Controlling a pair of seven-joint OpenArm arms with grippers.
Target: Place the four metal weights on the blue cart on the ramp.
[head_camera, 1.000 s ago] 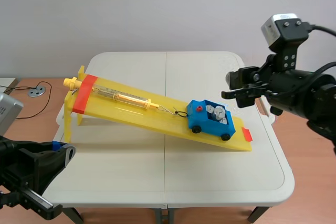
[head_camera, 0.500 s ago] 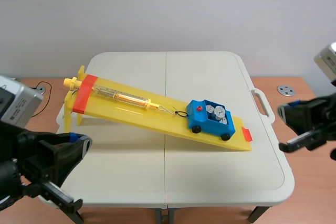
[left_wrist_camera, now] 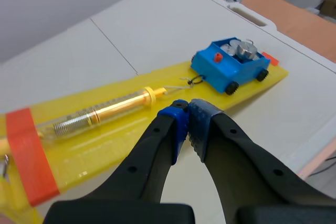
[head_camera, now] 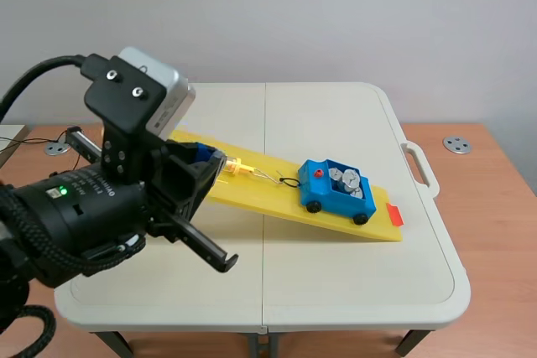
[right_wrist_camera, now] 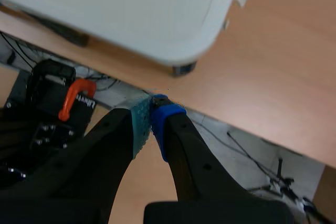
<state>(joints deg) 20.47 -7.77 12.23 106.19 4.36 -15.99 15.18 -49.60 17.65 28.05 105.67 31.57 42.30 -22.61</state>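
Already the metal weights (head_camera: 346,180) are seen piled inside the blue cart (head_camera: 334,197), which is parked near the low end of the yellow ramp (head_camera: 268,199). The left gripper (left_wrist_camera: 188,109) is held over the ramp, pads pressed together on nothing. The right gripper (right_wrist_camera: 151,109) is likewise closed, beyond the table (right_wrist_camera: 157,14).

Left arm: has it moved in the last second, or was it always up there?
Yes. The left arm has swung up from the scene view's low left corner and in over the table, now covering the upper end of the yellow ramp.
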